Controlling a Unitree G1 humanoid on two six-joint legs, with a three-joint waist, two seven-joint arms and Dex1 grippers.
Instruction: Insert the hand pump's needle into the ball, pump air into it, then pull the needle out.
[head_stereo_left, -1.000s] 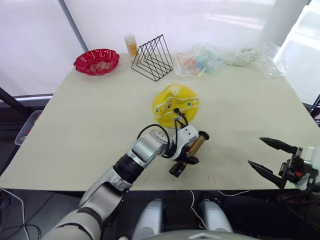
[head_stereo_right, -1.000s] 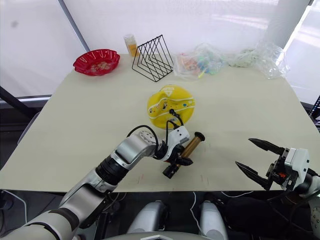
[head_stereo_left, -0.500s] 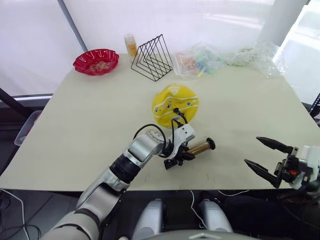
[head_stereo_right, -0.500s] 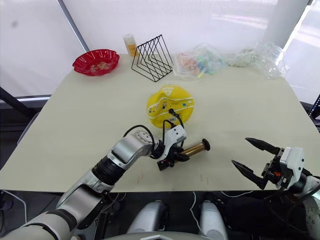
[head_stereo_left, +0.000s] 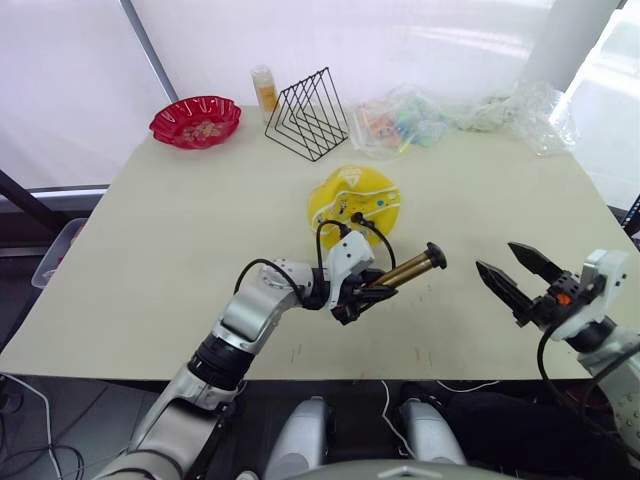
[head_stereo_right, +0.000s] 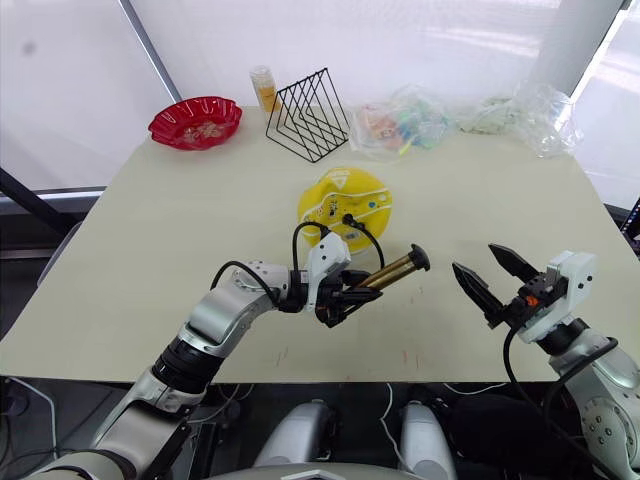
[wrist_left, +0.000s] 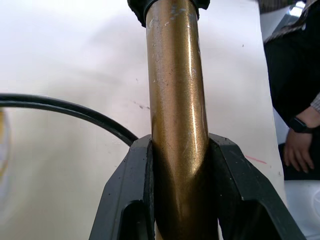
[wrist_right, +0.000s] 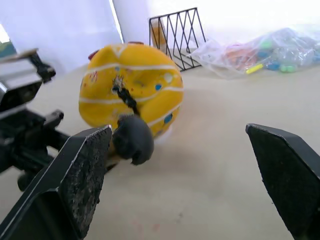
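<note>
Pump (head_stereo_left: 405, 271) held off the table (head_stereo_left: 180, 250) by left gripper (head_stereo_left: 352, 296), brass barrel clamped between both black fingers (wrist_left: 131, 185) near its lower end, knob pointing toward the robot's right and slightly up. In left wrist view the barrel runs straight up between the fingers, both pressed against it. Black hose (head_stereo_left: 352, 225) loops from the pump's gripped end under the fingers and round on the knob side to the top of the ball (head_stereo_left: 355, 204); needle itself too small to make out, hose end sits on the ball's top. Ball yellow, white seams, coloured prints, partly flattened dome, lying on the table just behind the pump, near table centre.

Right gripper (head_stereo_left: 513, 274) hovers over the table's near right part, jaws spread wide, holding nothing, tips aimed toward the pump knob, a clear gap apart from it. Right wrist view: knob sits between the two spread fingers (wrist_right: 75, 185) further ahead, closer to one finger, ball behind it.

Around: wire rack (head_stereo_left: 306, 114) behind the ball, small bottle (head_stereo_left: 264, 92) beside the rack, red bowl (head_stereo_left: 195, 121) at far left corner, clear plastic bags (head_stereo_left: 405, 122) with coloured bits along the far edge. Person's hand (wrist_left: 299, 150) and sleeve seen past the table edge in left wrist view. Nothing lies between right gripper and knob
</note>
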